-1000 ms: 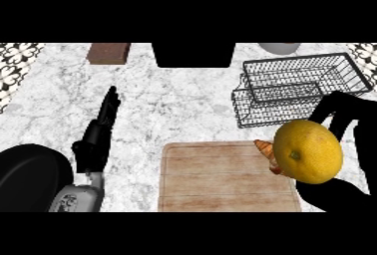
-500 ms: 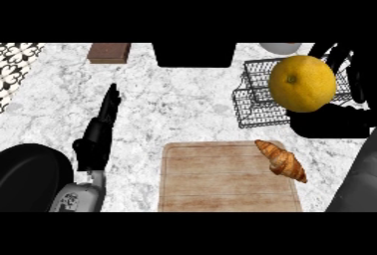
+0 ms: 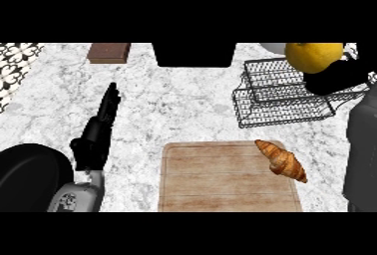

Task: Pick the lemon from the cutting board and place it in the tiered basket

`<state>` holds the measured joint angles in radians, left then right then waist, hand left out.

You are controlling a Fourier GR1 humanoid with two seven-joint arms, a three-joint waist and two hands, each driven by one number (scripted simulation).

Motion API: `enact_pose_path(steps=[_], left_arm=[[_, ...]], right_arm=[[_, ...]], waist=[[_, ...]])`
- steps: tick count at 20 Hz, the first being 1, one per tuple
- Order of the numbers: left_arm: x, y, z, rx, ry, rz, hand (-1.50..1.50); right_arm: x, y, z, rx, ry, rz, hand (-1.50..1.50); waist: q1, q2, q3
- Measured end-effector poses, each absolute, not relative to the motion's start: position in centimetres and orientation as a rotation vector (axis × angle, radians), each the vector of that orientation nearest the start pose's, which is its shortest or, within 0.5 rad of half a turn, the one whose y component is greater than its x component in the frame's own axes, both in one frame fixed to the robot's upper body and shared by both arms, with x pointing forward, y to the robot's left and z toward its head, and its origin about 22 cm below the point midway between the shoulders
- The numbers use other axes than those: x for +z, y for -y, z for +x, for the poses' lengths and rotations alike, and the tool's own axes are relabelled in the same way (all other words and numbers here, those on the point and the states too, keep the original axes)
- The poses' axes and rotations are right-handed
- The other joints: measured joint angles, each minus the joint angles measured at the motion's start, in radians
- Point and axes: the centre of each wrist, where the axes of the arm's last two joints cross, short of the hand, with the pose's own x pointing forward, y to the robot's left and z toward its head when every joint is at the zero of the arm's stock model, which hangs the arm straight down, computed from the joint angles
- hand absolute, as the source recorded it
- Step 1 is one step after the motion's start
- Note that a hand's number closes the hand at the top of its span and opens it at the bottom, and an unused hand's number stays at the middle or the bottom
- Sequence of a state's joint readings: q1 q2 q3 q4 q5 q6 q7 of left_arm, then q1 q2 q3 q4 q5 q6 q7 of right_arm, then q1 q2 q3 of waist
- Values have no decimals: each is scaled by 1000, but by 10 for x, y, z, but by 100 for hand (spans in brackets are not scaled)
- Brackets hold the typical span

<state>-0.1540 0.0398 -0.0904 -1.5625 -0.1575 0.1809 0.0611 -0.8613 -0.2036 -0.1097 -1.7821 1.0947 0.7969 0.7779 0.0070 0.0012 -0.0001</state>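
My right hand [image 3: 336, 75] holds the yellow lemon [image 3: 313, 56] high over the back right corner of the black wire tiered basket [image 3: 283, 105]. Its black fingers curl round the lemon's right and lower side, and the grey forearm [image 3: 361, 149] runs up the right edge. The wooden cutting board [image 3: 221, 179] lies in front of the basket with a croissant [image 3: 281, 160] at its upper right corner. My left hand [image 3: 97, 133] rests at the left of the counter, fingers straight and pointing away, holding nothing.
A large dark round object [image 3: 29, 175] sits at the lower left beside my left forearm. At the counter's back stand a brown block [image 3: 109, 52], a black box [image 3: 195, 54] and a white object [image 3: 273, 47] behind the basket. Patterned tiles [image 3: 15, 64] mark the left edge.
My right hand has carried the lemon up from beside the board, past the basket's front, to above its back right corner. The left hand has stayed still.
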Motion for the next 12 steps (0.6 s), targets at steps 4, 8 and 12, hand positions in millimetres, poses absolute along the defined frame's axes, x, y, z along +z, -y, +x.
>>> enact_pose_path(steps=[4, 8, 12], left_arm=[[32, -204, 274, -114, 1658, 188, 0], [33, -200, 273, -112, 1662, 187, 0], [32, -199, 274, -105, 1657, 186, 0]], right_arm=[[278, 206, 326, 832, 1149, -1320, 150], [263, 224, 344, 687, 1146, -1229, -150], [253, 239, 354, 592, 1175, -1109, -150]], waist=[[-1, 0, 0], [1, 2, 1], [-1, 1, 1]])
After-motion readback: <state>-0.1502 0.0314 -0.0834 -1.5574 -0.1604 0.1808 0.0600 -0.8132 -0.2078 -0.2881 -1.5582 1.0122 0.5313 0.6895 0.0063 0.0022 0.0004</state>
